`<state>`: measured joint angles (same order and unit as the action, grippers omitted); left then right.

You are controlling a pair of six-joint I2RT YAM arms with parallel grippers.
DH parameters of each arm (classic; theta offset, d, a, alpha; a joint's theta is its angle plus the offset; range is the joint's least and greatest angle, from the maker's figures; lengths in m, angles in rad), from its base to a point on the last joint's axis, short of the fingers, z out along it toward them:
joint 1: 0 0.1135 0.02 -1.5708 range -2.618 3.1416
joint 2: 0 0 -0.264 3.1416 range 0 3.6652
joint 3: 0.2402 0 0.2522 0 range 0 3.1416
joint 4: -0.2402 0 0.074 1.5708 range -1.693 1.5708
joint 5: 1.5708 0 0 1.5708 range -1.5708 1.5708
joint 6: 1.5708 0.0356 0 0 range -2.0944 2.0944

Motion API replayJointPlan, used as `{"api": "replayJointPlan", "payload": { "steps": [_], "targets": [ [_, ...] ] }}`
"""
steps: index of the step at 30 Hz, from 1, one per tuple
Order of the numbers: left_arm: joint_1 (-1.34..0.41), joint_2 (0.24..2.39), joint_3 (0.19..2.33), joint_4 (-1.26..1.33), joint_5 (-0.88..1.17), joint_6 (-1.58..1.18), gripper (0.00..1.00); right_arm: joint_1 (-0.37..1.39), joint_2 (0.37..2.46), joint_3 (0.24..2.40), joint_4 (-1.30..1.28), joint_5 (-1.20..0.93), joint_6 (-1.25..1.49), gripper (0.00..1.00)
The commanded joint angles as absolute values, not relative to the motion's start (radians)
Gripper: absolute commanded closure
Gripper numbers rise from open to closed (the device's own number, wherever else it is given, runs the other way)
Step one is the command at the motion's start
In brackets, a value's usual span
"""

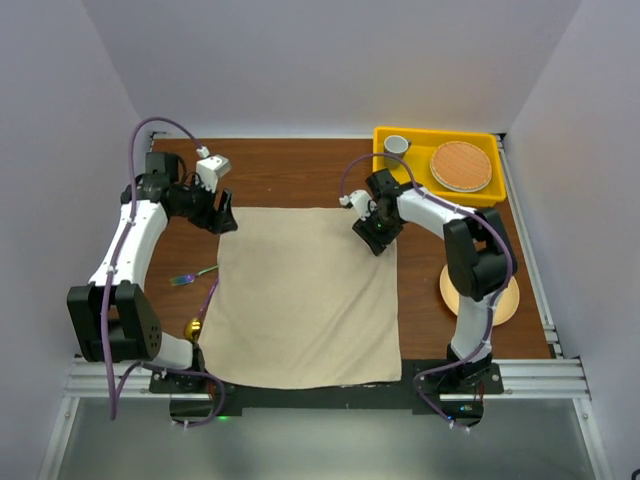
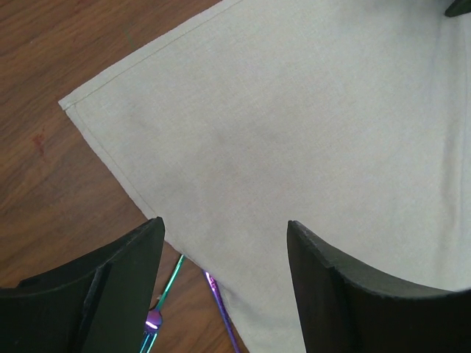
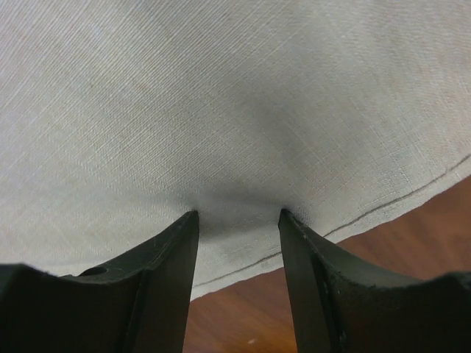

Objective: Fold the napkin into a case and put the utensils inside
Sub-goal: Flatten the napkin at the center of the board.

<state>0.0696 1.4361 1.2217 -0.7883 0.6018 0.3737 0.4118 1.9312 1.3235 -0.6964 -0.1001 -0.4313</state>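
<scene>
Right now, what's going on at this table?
The beige cloth napkin lies spread flat, not yet folded. The left gripper is at its far-left corner, jaws apart; the right gripper presses into the cloth near the far-right corner. The iridescent fork lies on the wooden table left of the napkin.

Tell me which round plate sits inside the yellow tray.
The orange checked plate, beside the white cup; the plain peach plate lies on the table under the right arm.
</scene>
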Motion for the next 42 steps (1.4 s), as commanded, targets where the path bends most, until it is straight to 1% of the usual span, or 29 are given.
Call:
{"api": "replayJointPlan", "payload": {
  "steps": [1, 4, 6, 12, 15, 22, 24, 28, 29, 32, 34, 42],
  "targets": [
    [0.071, 1.46, 1.253, -0.729, 0.565, 0.321, 0.27, 0.39, 2.019, 1.451, -0.624, -0.029, -0.475, 0.48],
    [0.071, 1.47, 1.275, -0.727, 0.545, 0.316, 0.25, 0.379, 1.984, 1.467, -0.65, -0.029, -0.495, 0.48],
    [0.08, 1.476, 1.284, -0.718, 0.529, 0.308, 0.25, 0.362, 1.951, 1.45, -0.653, -0.028, -0.517, 0.45],
    [0.094, 1.511, 1.31, -0.701, 0.526, 0.289, 0.24, 0.328, 1.807, 1.485, -0.762, -0.191, -0.499, 0.38],
    [0.118, 1.552, 1.344, -0.678, 0.548, 0.247, 0.25, 0.321, 1.746, 1.486, -0.762, -0.225, -0.445, 0.35],
    [0.143, 1.667, 1.399, -0.654, 0.56, 0.224, 0.3, 0.29, 1.784, 1.479, -0.723, -0.207, -0.328, 0.34],
    [0.143, 1.695, 1.408, -0.649, 0.563, 0.229, 0.32, 0.281, 1.808, 1.464, -0.68, -0.189, -0.307, 0.34],
    [0.143, 1.72, 1.424, -0.647, 0.568, 0.233, 0.32, 0.281, 1.867, 1.445, -0.634, -0.172, -0.287, 0.39],
    [0.143, 1.72, 1.424, -0.649, 0.568, 0.232, 0.32, 0.281, 1.877, 1.436, -0.615, -0.172, -0.273, 0.42],
    [0.143, 1.715, 1.417, -0.643, 0.56, 0.236, 0.32, 0.282, 1.907, 1.413, -0.575, -0.155, -0.258, 0.48],
    [0.143, 1.717, 1.41, -0.64, 0.546, 0.236, 0.33, 0.281, 1.927, 1.402, -0.565, -0.14, -0.256, 0.49],
    [0.144, 1.732, 1.414, -0.626, 0.529, 0.238, 0.36, 0.276, 1.951, 1.304, -0.519, -0.009, -0.29, 0.57]
  ]
}}
